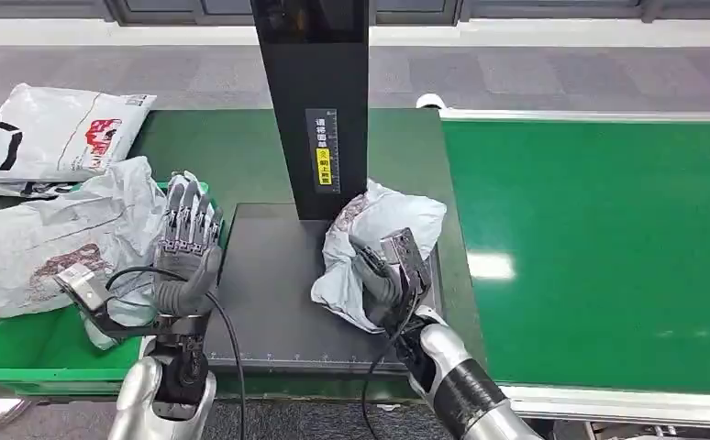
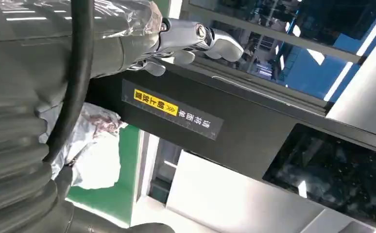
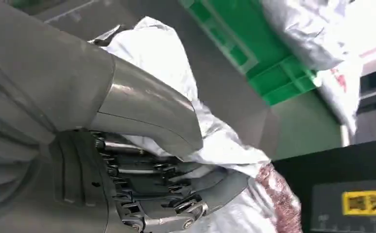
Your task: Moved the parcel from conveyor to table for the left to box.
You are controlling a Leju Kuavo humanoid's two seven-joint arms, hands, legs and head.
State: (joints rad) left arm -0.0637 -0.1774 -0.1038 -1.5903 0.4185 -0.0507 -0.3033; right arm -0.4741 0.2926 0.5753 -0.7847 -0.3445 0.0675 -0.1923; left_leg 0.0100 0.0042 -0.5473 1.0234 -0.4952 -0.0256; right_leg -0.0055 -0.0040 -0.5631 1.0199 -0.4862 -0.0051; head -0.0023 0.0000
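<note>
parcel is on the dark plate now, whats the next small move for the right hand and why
Probably let go and pull back. The right hand grips the parcel, which lies on the plate by the black post, and the left hand hangs open nearby.

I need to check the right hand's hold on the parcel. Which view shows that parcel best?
The head view: the whole parcel lies on the dark platform with the right hand gripping it. The right wrist view shows it close but partly hidden behind that hand's thumb and fingers. The left wrist view shows just a crumpled part beside the black post.

Left hand [image 1: 186,240] open, right hand [image 1: 390,275] clasping.
</note>
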